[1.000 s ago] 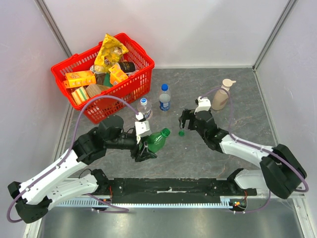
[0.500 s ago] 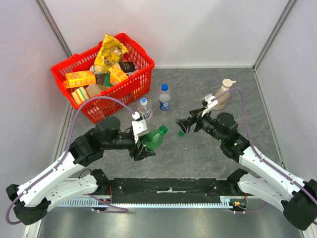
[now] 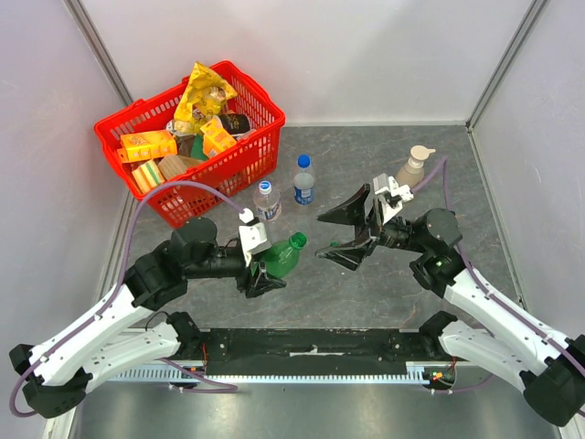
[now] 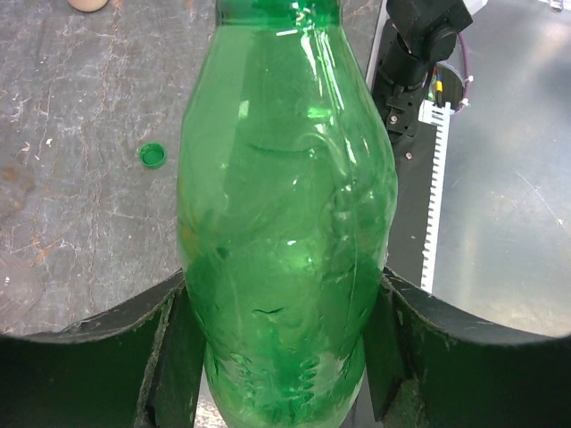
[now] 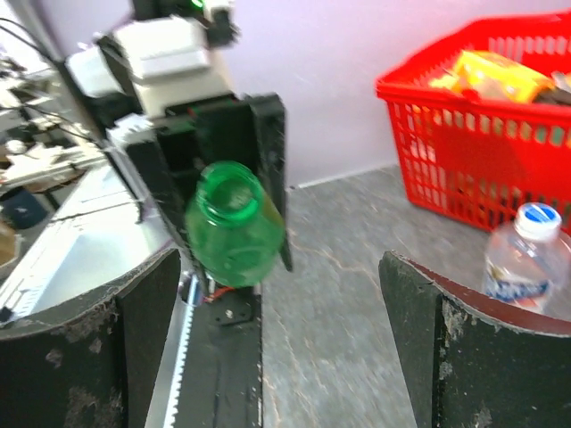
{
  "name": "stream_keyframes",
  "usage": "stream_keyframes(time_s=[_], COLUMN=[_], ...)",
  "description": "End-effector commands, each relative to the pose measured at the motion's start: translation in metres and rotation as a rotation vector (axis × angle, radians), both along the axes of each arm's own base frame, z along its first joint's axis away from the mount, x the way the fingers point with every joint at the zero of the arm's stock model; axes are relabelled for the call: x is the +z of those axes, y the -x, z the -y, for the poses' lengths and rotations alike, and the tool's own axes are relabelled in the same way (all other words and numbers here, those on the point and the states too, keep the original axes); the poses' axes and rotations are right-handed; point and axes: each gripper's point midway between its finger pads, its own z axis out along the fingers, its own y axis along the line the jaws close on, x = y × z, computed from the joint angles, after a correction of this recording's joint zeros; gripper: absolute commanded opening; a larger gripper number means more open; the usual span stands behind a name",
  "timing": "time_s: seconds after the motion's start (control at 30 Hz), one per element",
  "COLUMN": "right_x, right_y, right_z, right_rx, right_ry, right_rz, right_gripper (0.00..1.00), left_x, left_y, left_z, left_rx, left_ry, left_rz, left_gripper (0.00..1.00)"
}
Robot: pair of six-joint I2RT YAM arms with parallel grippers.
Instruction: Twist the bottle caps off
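Observation:
My left gripper (image 3: 267,267) is shut on the green bottle (image 3: 283,259) and holds it tilted above the table, with its mouth (image 5: 225,185) open and capless. The wrist view shows the fingers (image 4: 169,339) pressing the bottle's body (image 4: 285,223). The green cap (image 4: 153,155) lies loose on the table. In the top view it shows between my right gripper's fingers (image 3: 335,244). My right gripper (image 3: 335,233) is wide open and empty, facing the bottle's mouth. The clear bottle (image 3: 266,201) and the blue-labelled bottle (image 3: 304,183) stand upright, each with its blue cap on.
A red basket (image 3: 239,163) full of snack packs stands at the back left, close behind the clear bottle. A beige pump dispenser (image 3: 413,170) stands at the back right. A black rail (image 3: 311,346) runs along the near edge.
My right gripper has lifted away from the green cap on the table and turned towards the bottle. The left gripper has stayed almost still with the bottle.

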Motion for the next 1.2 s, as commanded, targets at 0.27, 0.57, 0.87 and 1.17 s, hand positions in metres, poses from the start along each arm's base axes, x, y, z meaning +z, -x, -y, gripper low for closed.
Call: stream_keyframes(time_s=[0.27,0.57,0.87,1.17], right_x=[0.058,0.051,0.037,0.039], right_y=[0.037,0.042,0.043,0.043], right_z=[-0.015,-0.042,-0.058,-0.059], right_rx=[0.315,0.319,0.318,0.322], right_ry=[-0.257,-0.217,-0.175,-0.185], right_rz=[-0.02,-0.033,-0.061,-0.082], right_gripper=[0.96,0.91,0.69,0.1], left_x=[0.01,0.009,0.009,0.008], left_y=[0.002,0.001,0.002,0.003], left_z=[0.005,0.006,0.006,0.005], left_rx=[-0.044,-0.042,-0.043,-0.046], left_ry=[0.047,0.042,0.042,0.043], left_rz=[0.05,0.048,0.049,0.049], left_gripper=[0.25,0.25,0.25,0.25])
